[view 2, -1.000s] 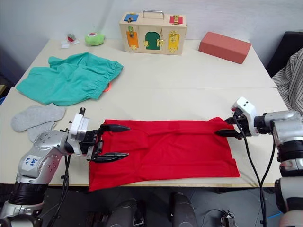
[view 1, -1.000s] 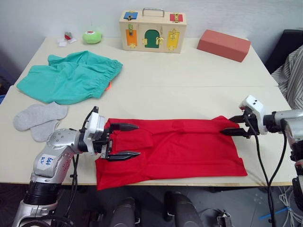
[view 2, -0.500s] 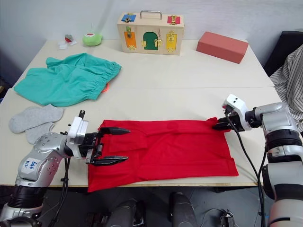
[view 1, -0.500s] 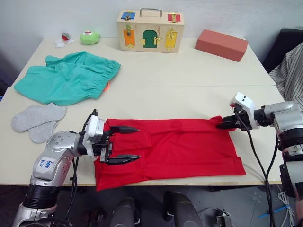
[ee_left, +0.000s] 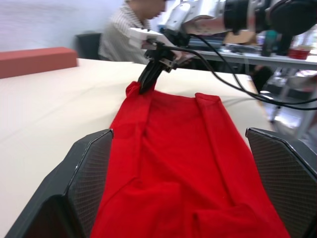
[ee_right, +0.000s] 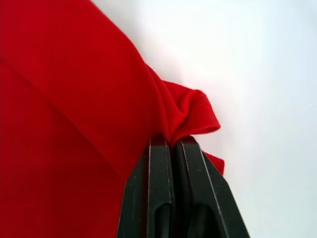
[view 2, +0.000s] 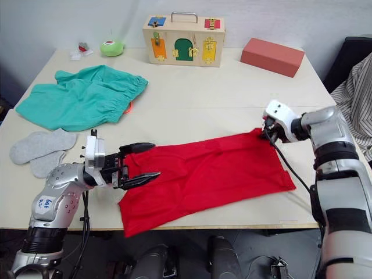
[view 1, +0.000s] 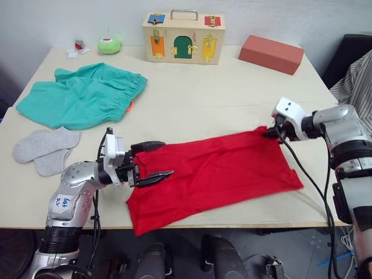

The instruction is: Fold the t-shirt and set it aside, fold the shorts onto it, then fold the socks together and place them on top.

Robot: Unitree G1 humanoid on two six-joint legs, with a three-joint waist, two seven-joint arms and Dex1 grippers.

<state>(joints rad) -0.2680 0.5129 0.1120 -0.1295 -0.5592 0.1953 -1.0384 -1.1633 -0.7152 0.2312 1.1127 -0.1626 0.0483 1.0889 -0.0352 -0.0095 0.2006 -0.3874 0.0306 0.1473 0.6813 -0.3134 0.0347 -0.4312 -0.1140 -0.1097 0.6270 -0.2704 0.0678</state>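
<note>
T-shirt: the red t-shirt lies folded into a long band across the near half of the counter, slanting from the near left corner up toward the right gripper; its far right corner is bunched and raised
Right gripper: the right gripper has its black fingers pressed together on that bunched far right corner of the t-shirt, the cloth pinched between them as the right wrist view shows
Left gripper: the left gripper has its two fingers spread wide, one at either side of the t-shirt's left end; whether they touch the cloth cannot be told
Shorts: the teal shorts lie spread out on the far left of the counter, well apart from the t-shirt, with a bit of orange drawstring at their right edge
Socks: the grey socks lie flat side by side at the left edge of the counter, near the shorts and to the left of the left gripper
Other things: a wooden latch box with a metal handle stands at the far edge, a salmon-red block to its right, a small green round object to its left
Person: a person in a striped shirt sits beyond the counter in the left wrist view
</note>
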